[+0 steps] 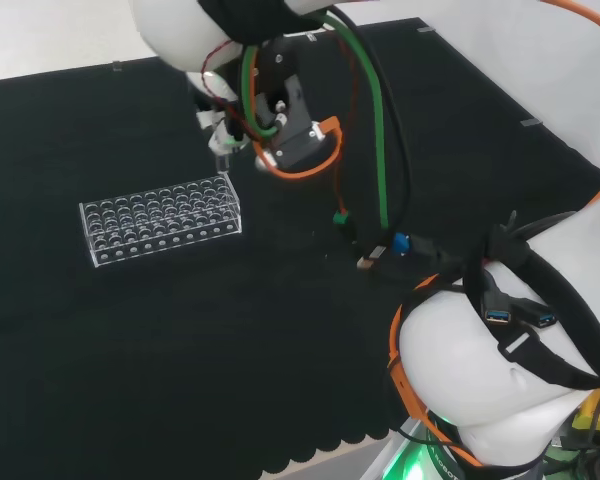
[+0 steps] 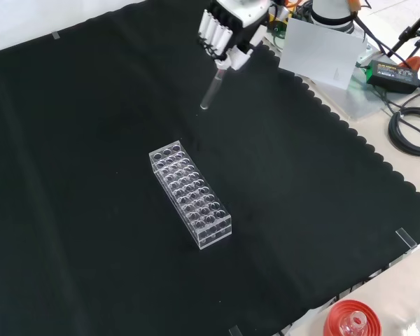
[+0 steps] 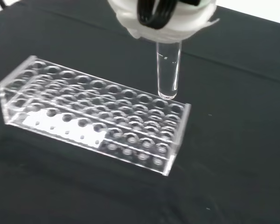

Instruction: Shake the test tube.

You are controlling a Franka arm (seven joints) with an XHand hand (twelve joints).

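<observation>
Front view shows the hand (image 2: 227,31) with fingers curled round a clear test tube (image 2: 211,89), held above the black cloth (image 2: 77,140) (tilted a little), clear of the plastic rack (image 2: 190,194) standing nearby below it.

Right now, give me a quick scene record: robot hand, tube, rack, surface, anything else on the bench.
robot hand: robot hand raised above the cloth, fingers curled round the tube's top
test tube: clear test tube held in the air, hanging down at a slight tilt, clear of the rack
tube contents: cannot tell
rack: clear plastic rack resting on the cloth, its visible holes empty
surface: black cloth
other: red ribbed stand at the front view's bottom edge, off the cloth
</observation>
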